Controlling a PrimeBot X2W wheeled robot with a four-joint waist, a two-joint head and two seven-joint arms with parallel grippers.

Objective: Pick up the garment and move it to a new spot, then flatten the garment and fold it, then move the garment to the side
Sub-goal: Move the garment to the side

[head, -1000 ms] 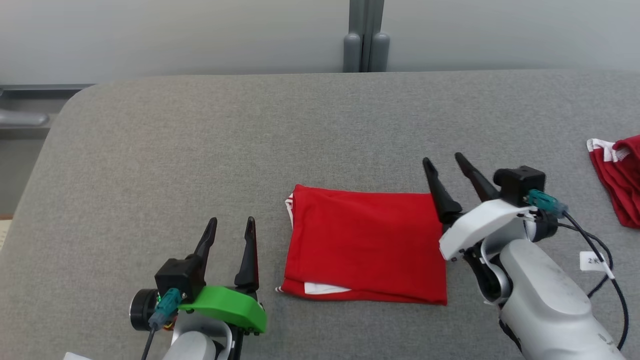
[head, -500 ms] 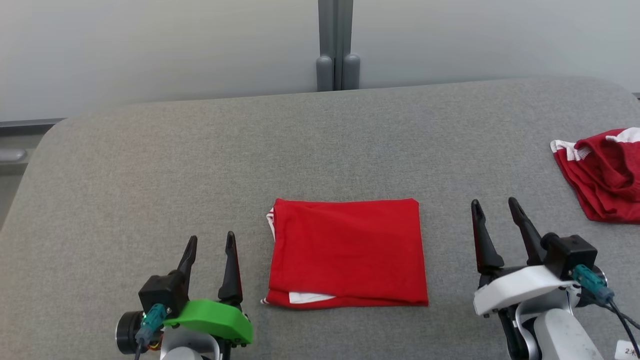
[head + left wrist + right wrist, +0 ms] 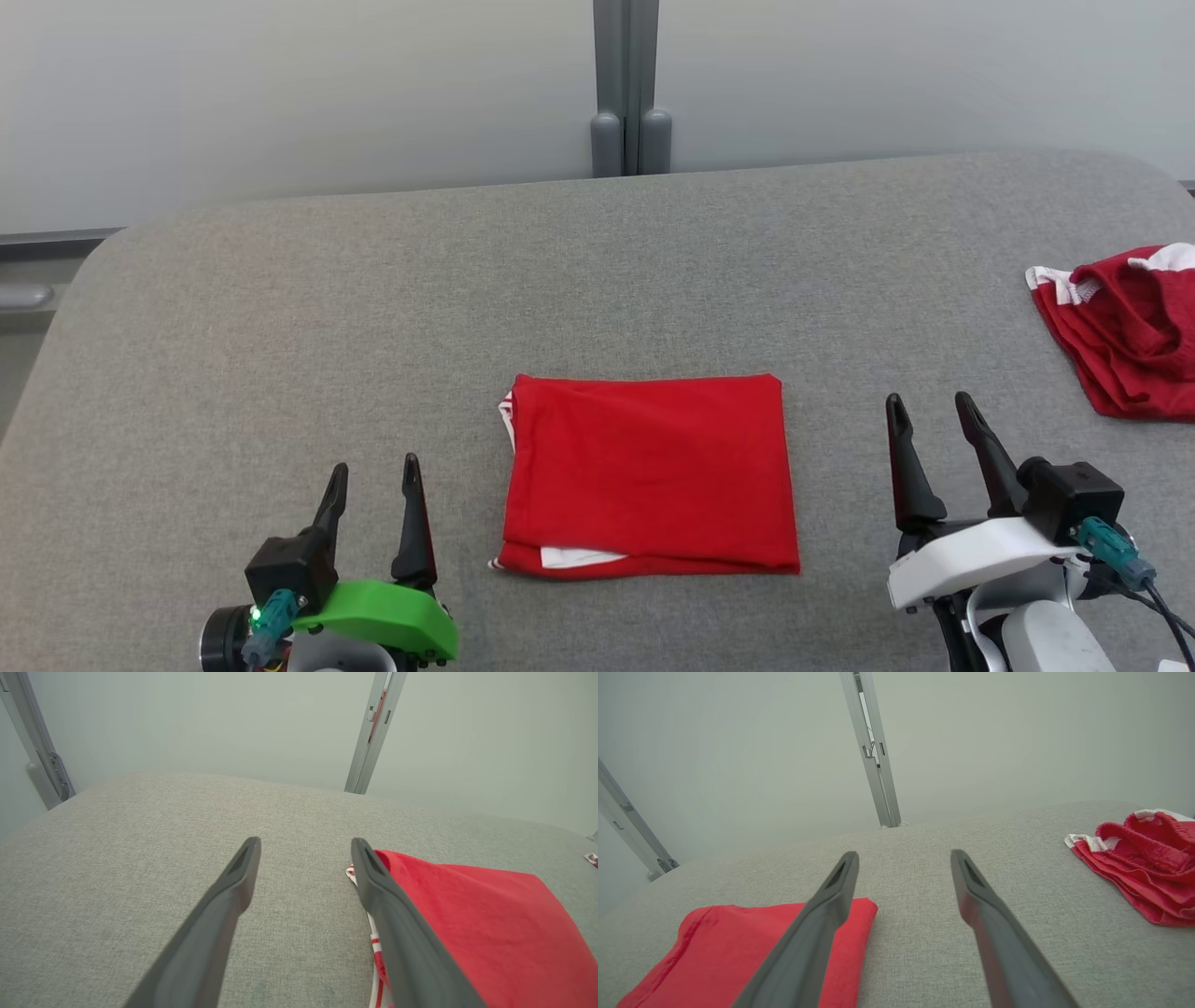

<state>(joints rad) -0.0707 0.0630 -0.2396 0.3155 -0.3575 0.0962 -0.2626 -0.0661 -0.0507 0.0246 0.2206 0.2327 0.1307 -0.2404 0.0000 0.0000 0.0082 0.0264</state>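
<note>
A red garment (image 3: 649,471) lies folded into a neat rectangle in the middle of the grey padded table (image 3: 373,308), white trim peeking out at its left and front edges. It also appears at the right of the left wrist view as the garment (image 3: 486,933) and at the lower left of the right wrist view as the garment (image 3: 738,947). My left gripper (image 3: 373,464) stands open just left of it, apart from the cloth. On the other side my right gripper (image 3: 932,403) is open too, clear of the cloth's right edge. Nothing sits between either pair of fingers.
A second red garment with white trim (image 3: 1125,331) lies crumpled at the table's right edge, also seen as the crumpled garment (image 3: 1143,861). A grey post (image 3: 625,89) rises behind the table's far edge against a pale wall.
The right gripper has come off the garment's right edge and drawn back toward me and to the right. The left gripper has pulled back a little. The camera shifted, then settled.
</note>
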